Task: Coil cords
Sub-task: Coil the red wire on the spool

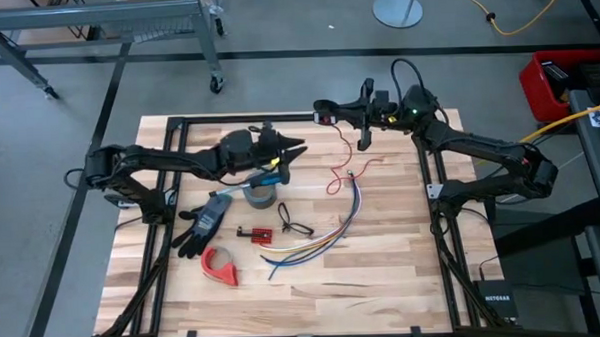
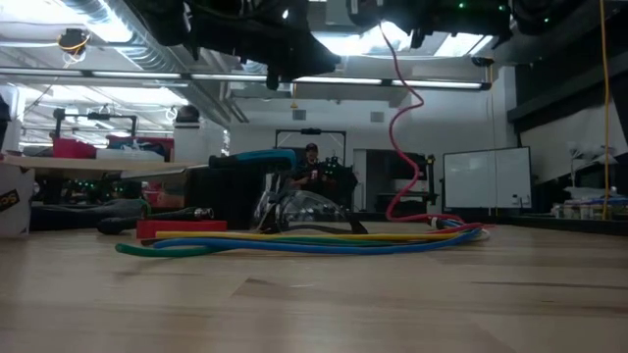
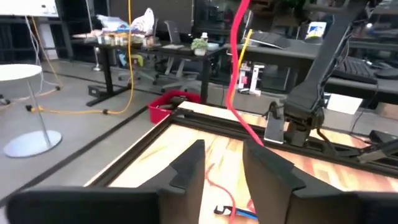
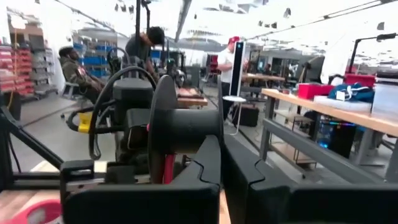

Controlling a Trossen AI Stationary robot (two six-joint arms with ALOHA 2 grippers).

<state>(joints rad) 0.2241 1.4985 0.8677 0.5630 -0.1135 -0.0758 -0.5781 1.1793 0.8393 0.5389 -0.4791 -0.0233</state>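
Note:
The cord is a thin red wire (image 1: 362, 136). It hangs in loose curves (image 2: 404, 127) over the far middle of the table. Its lower part lies on the wood (image 1: 336, 182). My right gripper (image 1: 323, 111) is up near the far edge, shut (image 4: 222, 168), with the wire's top at its tip. My left gripper (image 1: 297, 149) is lower, just left of the hanging wire, and stands open (image 3: 224, 168). The wire (image 3: 231, 74) passes just behind one fingertip (image 3: 261, 155); whether it touches, I cannot tell. My right gripper has the red wire by its upper end (image 1: 336, 117), and the fingers point roughly level toward the table's left. The shut fingers themselves hide the place of contact. The wire hangs slack below them, with its lower part resting on the table (image 2: 432, 218).
Near the table's middle lie a bundle of multicoloured wires (image 1: 317, 238), a small black looped cord (image 1: 292, 227), a small red piece (image 1: 254, 233), a grey tape roll (image 1: 261, 197), a black glove (image 1: 202, 227) and a red tape dispenser (image 1: 220, 266). People (image 4: 146, 46) stand in the room beyond.

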